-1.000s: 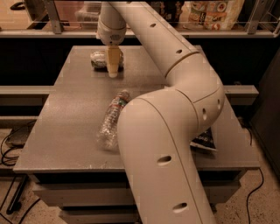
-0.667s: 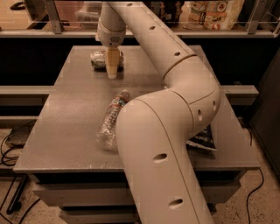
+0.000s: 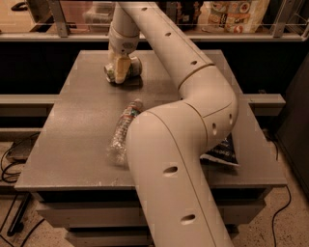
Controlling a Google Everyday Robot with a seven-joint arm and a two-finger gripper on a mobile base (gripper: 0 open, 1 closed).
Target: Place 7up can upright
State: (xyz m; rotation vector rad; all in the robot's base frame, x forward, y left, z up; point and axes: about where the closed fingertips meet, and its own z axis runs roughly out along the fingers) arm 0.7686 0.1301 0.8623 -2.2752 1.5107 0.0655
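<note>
The 7up can (image 3: 111,72) lies on its side at the far middle of the grey table (image 3: 72,125); it is pale with green markings. My gripper (image 3: 119,76) reaches down at a tilt from the cream arm and sits over the middle of the can, covering part of it. The can's left end and its right end (image 3: 135,65) show on either side of the gripper. The can rests on the table top.
A clear plastic water bottle (image 3: 123,129) lies on its side mid-table, partly behind my arm (image 3: 178,159). A dark snack bag (image 3: 221,152) lies at the table's right edge. A shelf with packages (image 3: 236,13) runs behind the table. Cables lie on the floor at left.
The gripper has shifted slightly left and down onto the can's middle. The can has shifted slightly right and toward the front; the bottle stays where it was.
</note>
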